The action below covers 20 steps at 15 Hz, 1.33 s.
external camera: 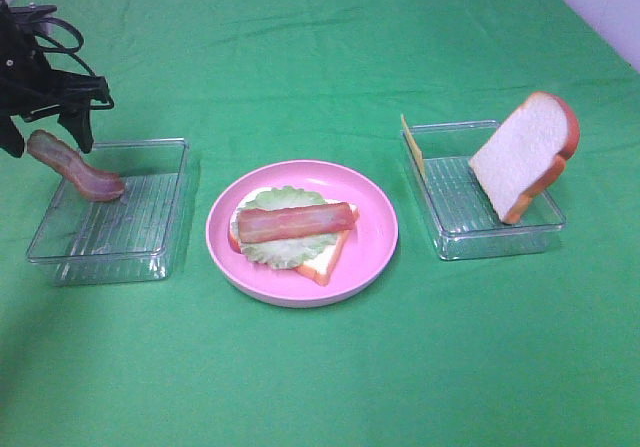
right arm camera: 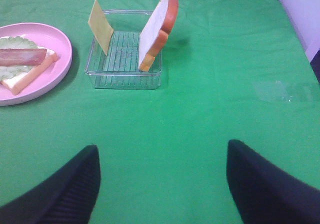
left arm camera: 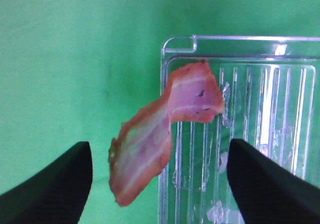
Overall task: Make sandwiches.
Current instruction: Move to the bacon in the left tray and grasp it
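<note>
The partly built sandwich lies on the pink plate [external camera: 375, 237]: a white bread slice [external camera: 325, 260], pale green lettuce [external camera: 283, 251] and a bacon strip [external camera: 295, 221] on top. It also shows in the right wrist view [right arm camera: 22, 63]. A second bacon strip [external camera: 75, 167] [left arm camera: 150, 144] drapes over the far left corner of the left clear tray [external camera: 110, 237]. My left gripper [external camera: 48, 132] [left arm camera: 160, 149] hovers above it, open, with its fingers wide on either side and not touching it. A bread slice [external camera: 525, 152] [right arm camera: 155, 31] and a yellow cheese slice [external camera: 412, 145] [right arm camera: 101, 26] lean in the right tray [external camera: 500, 237]. My right gripper [right arm camera: 160, 194] is open and empty.
A green cloth [external camera: 320, 377] covers the table. The right gripper sits over bare cloth in front of the right tray [right arm camera: 122, 76] and does not show in the exterior view. A pale wall [external camera: 600, 2] borders the far right.
</note>
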Motion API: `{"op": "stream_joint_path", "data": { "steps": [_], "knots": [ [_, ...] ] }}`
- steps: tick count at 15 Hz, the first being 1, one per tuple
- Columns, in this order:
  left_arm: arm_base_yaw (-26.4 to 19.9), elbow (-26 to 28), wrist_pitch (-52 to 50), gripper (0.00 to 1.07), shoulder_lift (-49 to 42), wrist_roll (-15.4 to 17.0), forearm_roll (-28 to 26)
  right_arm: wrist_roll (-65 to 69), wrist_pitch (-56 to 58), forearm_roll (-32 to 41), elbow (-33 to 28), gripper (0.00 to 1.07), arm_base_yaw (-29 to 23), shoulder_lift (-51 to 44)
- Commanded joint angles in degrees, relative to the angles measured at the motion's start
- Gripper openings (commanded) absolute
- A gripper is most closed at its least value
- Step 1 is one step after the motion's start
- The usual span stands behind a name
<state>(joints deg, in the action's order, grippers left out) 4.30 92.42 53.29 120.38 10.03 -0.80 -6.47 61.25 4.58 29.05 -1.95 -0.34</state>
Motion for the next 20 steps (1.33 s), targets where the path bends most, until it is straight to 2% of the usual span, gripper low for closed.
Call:
{"op": "stream_joint_path", "data": {
  "steps": [1,5,10,14,16,20],
  "knots": [
    [-0.06,0.23,-0.06,0.69,1.15,-1.32,-0.52,-0.57,-0.52,0.00,-0.06,0.68,0.34,-0.63],
    [-0.06,0.23,-0.34,0.57,1.32,-2.12,-0.52,-0.57,-0.52,0.00,-0.06,0.68,0.34,-0.63],
    [-0.06,0.23,-1.55,0.26,1.32,-2.12,-0.23,-0.57,-0.52,0.00,-0.06,0.68,0.34,-0.63],
    [-0.06,0.23,-1.66,0.13,1.32,-2.12,-0.23,-0.57,-0.52,0.00,-0.06,0.68,0.34,-0.63],
    [-0.06,0.23,-1.66,0.02,1.32,-2.12,-0.29,-0.57,-0.52,0.00,-0.06,0.68,0.34,-0.63],
    [-0.06,0.23,-1.03,0.00,1.26,-2.12,-0.63,-0.57,-0.52,0.00,-0.06,0.68,0.34,-0.63]
  ]
}}
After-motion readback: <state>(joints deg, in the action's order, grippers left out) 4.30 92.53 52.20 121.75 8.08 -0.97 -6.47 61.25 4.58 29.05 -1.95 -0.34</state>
